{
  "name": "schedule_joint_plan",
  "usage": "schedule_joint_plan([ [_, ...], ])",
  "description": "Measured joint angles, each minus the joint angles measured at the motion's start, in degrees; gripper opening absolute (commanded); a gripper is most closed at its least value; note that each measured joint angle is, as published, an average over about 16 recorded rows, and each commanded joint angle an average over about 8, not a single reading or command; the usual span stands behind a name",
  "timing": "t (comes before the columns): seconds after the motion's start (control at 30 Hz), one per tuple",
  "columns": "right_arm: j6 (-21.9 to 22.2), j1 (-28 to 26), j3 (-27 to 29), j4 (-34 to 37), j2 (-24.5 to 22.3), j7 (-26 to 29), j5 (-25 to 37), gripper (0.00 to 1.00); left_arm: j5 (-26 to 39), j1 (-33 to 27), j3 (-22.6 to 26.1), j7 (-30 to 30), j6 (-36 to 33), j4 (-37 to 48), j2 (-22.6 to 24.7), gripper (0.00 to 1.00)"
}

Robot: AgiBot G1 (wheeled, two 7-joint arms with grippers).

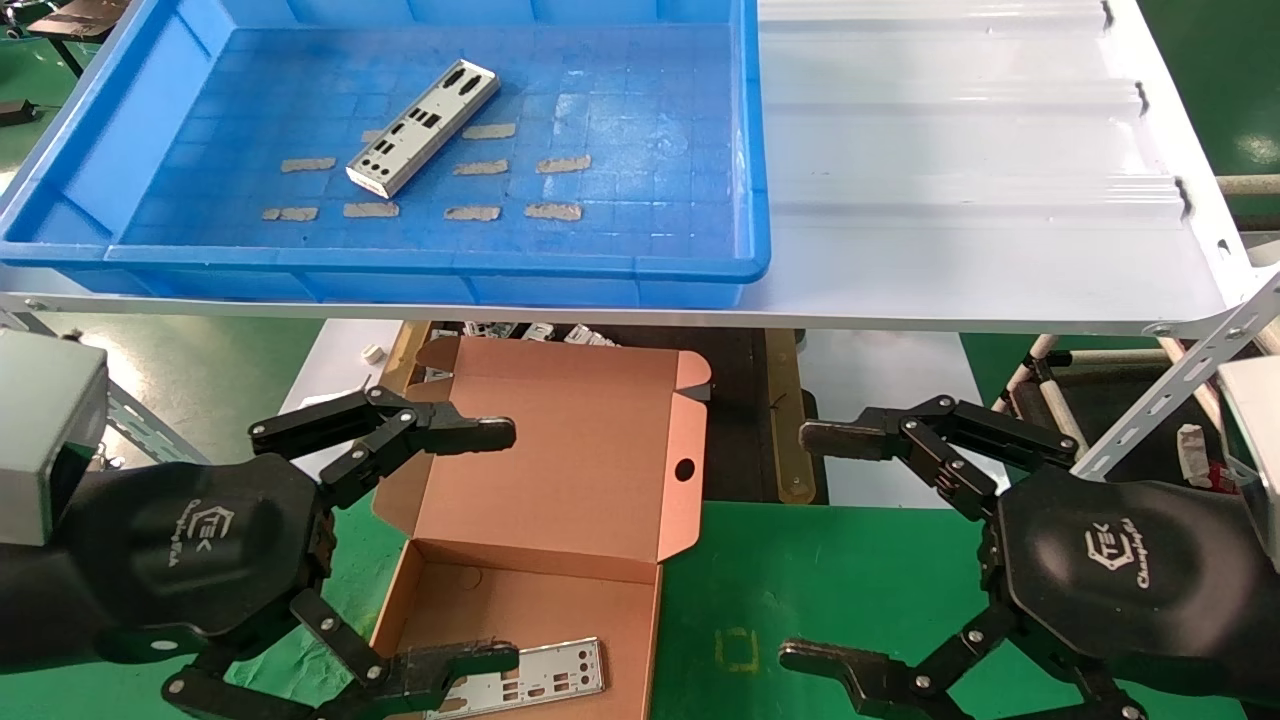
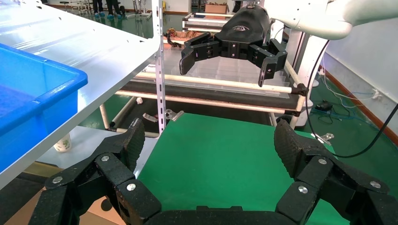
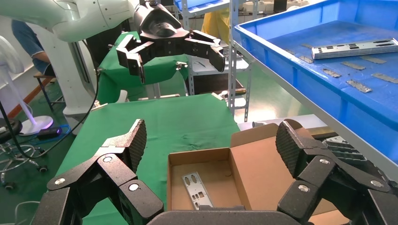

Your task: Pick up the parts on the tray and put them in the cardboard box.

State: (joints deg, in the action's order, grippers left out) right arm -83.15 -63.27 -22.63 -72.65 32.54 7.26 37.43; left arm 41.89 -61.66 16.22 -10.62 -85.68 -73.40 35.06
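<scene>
One part (image 1: 424, 128) lies flat on the grid floor of the blue tray (image 1: 400, 272), left of the floor's centre. In the head view its long axis runs from about 7 o'clock to 1 o'clock, with the near end toward the tray's front wall. Short tan tape strips (image 1: 472, 213) lie scattered on the floor around it, chiefly at its 3 to 6 o'clock side. The tray rests on the left half of a white corrugated shelf (image 1: 960, 200).

The cardboard box (image 1: 560, 480) sits open on the green desk (image 1: 800, 590) below the shelf's front edge, at 6 o'clock from the tray. Its lid stands raised at the far side, with a small round hole (image 1: 684, 468) near the lid's right edge. A second part (image 1: 535, 680) lies flat inside the box base, its long axis running nearly 9 o'clock to 3 o'clock.

The left pincer (image 1: 505, 545) hovers over the left side of the box, fingers spread wide and holding nothing. The right pincer (image 1: 805, 545) hovers over the desk at 3 o'clock from the box, likewise spread wide and holding nothing.
</scene>
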Motion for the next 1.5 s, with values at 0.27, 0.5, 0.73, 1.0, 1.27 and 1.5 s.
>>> schedule_joint_plan([
  [0.27,0.0,0.0,0.0,0.0,0.0,0.0,0.0,1.0,0.0,0.0,0.0,0.0,0.0,0.0,0.0,1.0],
  [0.5,0.0,0.0,0.0,0.0,0.0,0.0,0.0,1.0,0.0,0.0,0.0,0.0,0.0,0.0,0.0,1.0],
  [0.73,0.0,0.0,0.0,0.0,0.0,0.0,0.0,0.89,0.0,0.01,-0.01,-0.01,0.0,-0.01,0.0,1.0],
  [1.0,0.0,0.0,0.0,0.0,0.0,0.0,0.0,0.0,0.07,-0.42,-0.17,-0.04,0.81,0.42,0.3,1.0],
  [1.27,-0.01,-0.01,0.0,0.01,0.0,-0.01,0.0,0.0,1.88,-4.03,-0.17,0.37,4.2,3.57,2.45,1.0],
  [1.5,-0.01,-0.01,-0.01,0.02,0.0,-0.01,0.0,0.0,7.14,-11.5,1.09,1.92,8.73,10.48,6.17,1.0],
])
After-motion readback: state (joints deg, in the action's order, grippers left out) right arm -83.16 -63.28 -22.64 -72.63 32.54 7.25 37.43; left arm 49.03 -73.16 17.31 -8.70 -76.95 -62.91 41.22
